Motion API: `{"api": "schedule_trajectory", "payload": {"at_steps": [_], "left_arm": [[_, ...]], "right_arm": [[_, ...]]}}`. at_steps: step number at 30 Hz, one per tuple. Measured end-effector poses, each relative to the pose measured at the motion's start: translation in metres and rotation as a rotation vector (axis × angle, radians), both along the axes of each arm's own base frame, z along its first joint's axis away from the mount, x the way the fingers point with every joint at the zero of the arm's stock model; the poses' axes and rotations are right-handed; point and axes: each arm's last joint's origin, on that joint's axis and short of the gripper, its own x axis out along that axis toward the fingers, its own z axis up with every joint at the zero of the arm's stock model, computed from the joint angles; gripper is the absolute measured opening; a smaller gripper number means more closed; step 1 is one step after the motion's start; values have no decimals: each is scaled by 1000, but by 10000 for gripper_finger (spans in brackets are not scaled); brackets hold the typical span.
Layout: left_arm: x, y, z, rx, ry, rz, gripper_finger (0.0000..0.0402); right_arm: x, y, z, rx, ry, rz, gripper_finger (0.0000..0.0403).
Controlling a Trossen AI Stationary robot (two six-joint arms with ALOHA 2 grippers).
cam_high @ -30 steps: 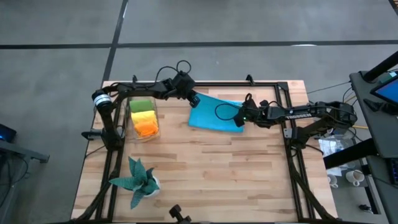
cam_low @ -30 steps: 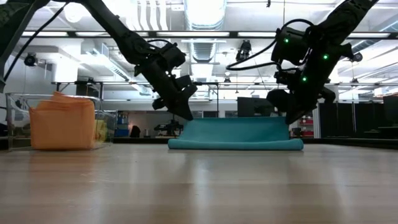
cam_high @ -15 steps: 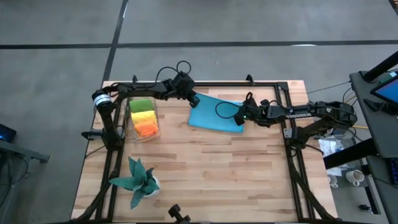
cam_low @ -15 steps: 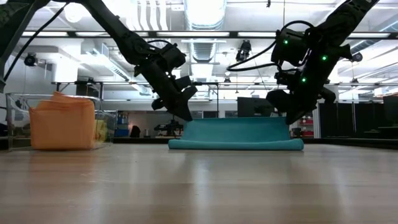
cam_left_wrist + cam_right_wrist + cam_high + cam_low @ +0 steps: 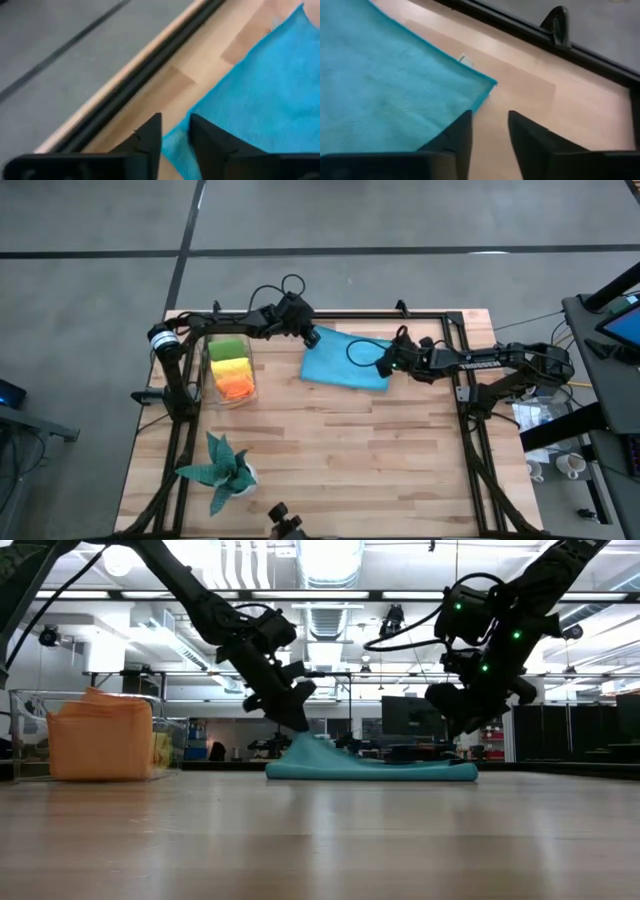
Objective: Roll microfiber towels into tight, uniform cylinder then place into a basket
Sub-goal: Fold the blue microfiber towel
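Showing parted gripper (image 5: pixel 175 135) fingers over blue towel (image 5: pixel 250 100).

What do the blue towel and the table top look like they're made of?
Blue towel: soft matte cloth, probably microfiber; fine nubby weave, stitched edge, lies limp. Table top: light wood planks with visible grain and board seams, smooth finish with a slight sheen.
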Motion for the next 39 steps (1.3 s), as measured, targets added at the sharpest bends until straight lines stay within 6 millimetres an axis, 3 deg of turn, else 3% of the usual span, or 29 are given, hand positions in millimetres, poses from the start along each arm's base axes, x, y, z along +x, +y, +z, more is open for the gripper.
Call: {"api": "schedule_trajectory", "payload": {"at_steps": [8, 16, 20, 24, 27, 32, 35, 39], "left_arm": [[1, 1, 3, 43, 12, -34, 194], [-4, -6, 24, 58, -12, -108, 239], [-7, -30, 22, -80, -9, -243, 240], [-11, -68, 17, -108, -9, -381, 240], [-15, -106, 9, -45, 83, -503, 240], [-22, -156, -6, 218, 353, -632, 240], [-23, -171, -10, 328, 464, -703, 240], [-17, -169, -9, 352, 477, -736, 221]], "right_arm": [[1, -2, 2, -36, 30, 8, 202], [4, 0, 5, -2, 54, 101, 229], [7, 14, 1, 114, 53, 271, 226], [12, 38, 1, 145, 81, 473, 224], [14, 60, 4, 142, 86, 600, 224], [12, 90, 13, 126, 51, 733, 224], [10, 100, 18, 123, 22, 768, 224], [8, 104, 23, 115, -3, 781, 224]]}}
